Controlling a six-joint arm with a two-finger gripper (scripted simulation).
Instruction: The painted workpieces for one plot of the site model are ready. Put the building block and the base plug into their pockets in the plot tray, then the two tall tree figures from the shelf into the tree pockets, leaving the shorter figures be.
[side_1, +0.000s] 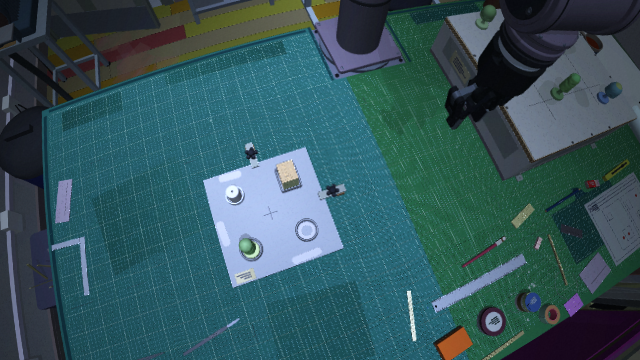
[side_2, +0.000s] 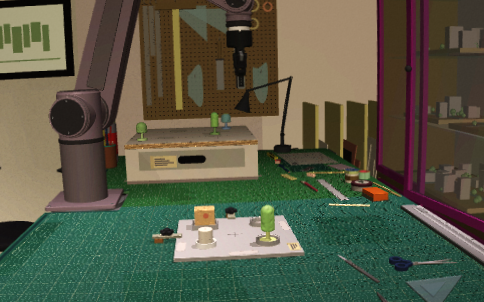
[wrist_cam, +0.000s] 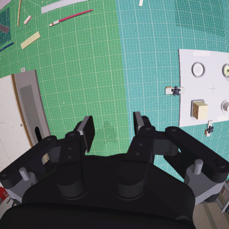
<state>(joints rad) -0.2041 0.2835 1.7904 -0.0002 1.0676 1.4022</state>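
The plot tray (side_1: 272, 216) lies flat in the middle of the teal mat. The tan building block (side_1: 288, 175) and the pale base plug (side_1: 233, 193) sit in its far pockets, and one tall green tree figure (side_2: 267, 223) stands in a near pocket; the other round tree pocket (side_1: 306, 229) is empty. On the shelf (side_2: 191, 152) at the back stand a tall green figure (side_1: 565, 86), a short blue-headed figure (side_1: 610, 92) and a short green figure (side_1: 488, 15). High over the green mat, between tray and shelf, my gripper (wrist_cam: 111, 132) hangs open and holds nothing.
The arm's base column (side_2: 80, 150) stands at the back left. Rulers, pencils, tape rolls and an orange block (side_1: 453, 343) litter the green mat on the right. Two small black clamps (side_1: 331, 190) hold the tray's edges.
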